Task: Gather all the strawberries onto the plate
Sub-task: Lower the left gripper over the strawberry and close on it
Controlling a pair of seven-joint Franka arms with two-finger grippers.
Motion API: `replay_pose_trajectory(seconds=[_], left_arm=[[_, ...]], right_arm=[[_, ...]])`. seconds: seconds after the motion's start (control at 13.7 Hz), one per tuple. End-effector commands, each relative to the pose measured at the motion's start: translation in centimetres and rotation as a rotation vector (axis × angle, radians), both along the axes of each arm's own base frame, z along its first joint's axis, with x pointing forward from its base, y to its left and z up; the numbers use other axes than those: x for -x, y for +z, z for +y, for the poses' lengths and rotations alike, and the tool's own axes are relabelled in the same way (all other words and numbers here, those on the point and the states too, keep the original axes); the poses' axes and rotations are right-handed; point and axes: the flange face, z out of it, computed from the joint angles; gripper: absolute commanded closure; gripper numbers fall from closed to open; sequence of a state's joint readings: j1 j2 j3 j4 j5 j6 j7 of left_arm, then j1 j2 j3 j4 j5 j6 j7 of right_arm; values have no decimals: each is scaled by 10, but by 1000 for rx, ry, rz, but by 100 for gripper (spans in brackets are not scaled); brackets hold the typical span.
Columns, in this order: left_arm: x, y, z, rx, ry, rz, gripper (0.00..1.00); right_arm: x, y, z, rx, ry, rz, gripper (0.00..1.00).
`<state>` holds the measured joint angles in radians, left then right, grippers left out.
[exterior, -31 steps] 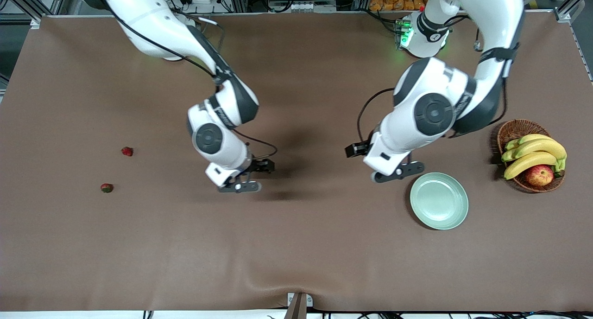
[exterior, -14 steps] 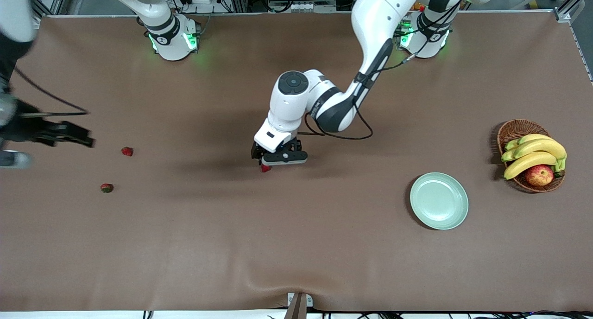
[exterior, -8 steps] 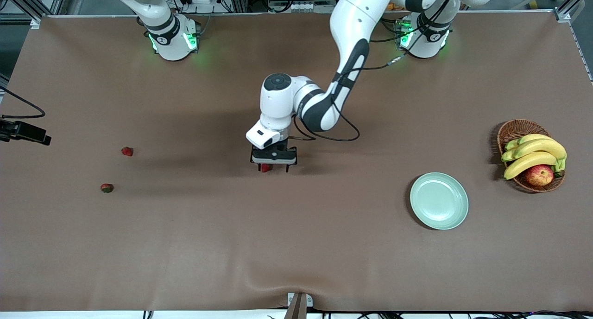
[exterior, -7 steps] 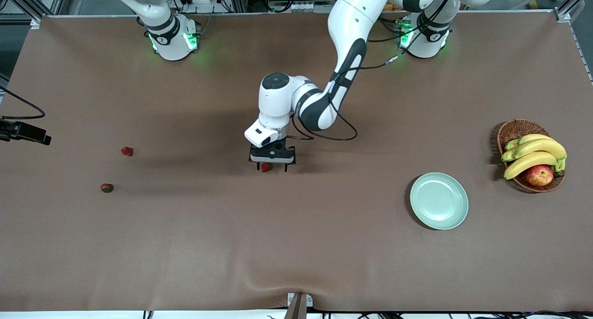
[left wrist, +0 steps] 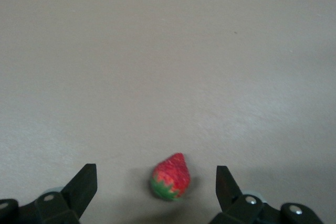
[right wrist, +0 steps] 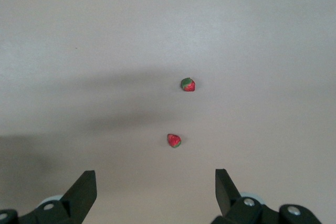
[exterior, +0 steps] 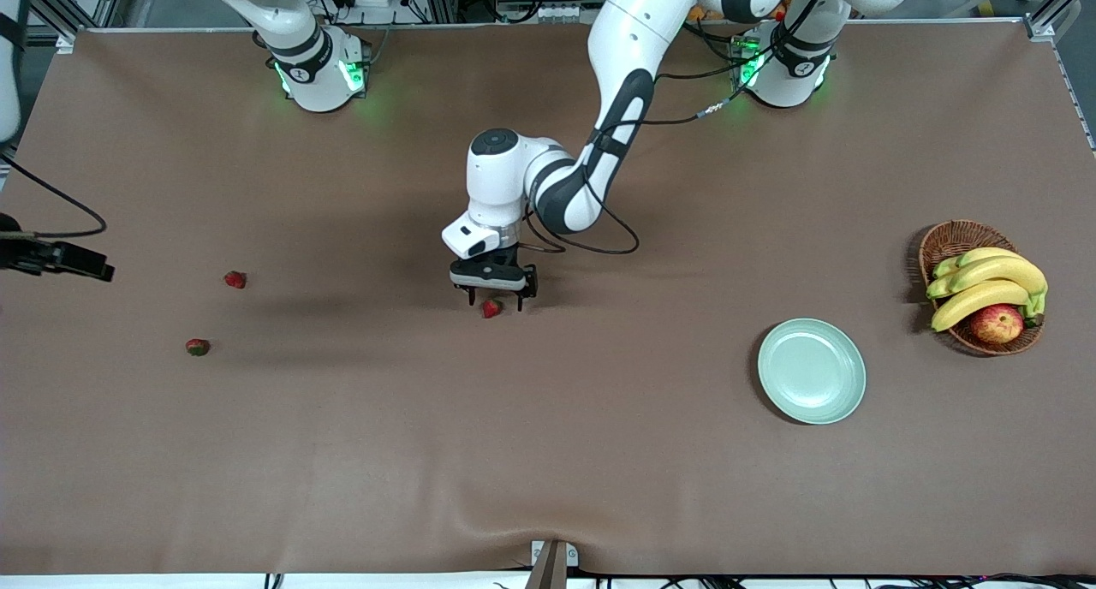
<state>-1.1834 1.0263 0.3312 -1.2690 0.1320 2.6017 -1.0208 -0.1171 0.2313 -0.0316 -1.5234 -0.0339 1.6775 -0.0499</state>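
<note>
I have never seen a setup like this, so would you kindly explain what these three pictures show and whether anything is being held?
Two white robot arms work at a brown table. The wide picture looks down from across it; the other two come from wrist cameras. The left gripper hangs open over a small red strawberry, its black fingers apart on either side. The right gripper is moving, open, at its own end, above two more strawberries. The pale green round plate holds nothing; beside it sits a wicker basket of fruit. Nothing is held.
</note>
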Motion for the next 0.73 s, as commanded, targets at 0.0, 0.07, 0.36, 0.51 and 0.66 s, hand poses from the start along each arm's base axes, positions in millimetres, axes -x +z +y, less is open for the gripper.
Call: replay_pose_trajectory(seconds=[0.0, 0.07, 0.36, 0.51, 0.66], left_arm=[[-2, -8, -4, -24, -14, -49, 0], [-2, -12, -3, -27, -15, -49, 0], [-1, -22, -5, -8, -28, -74, 0], [-3, -18, -6, 1, -20, -86, 0], [-2, -26, -10, 8, -13, -93, 0]], right_arm=[[7, -40, -3, 8, -4, 11, 0], [8, -53, -4, 5, -3, 28, 0], [12, -121, -7, -6, -8, 101, 0], [13, -161, -18, -2, -12, 51, 0], [11, -187, -29, 4, -19, 12, 0]])
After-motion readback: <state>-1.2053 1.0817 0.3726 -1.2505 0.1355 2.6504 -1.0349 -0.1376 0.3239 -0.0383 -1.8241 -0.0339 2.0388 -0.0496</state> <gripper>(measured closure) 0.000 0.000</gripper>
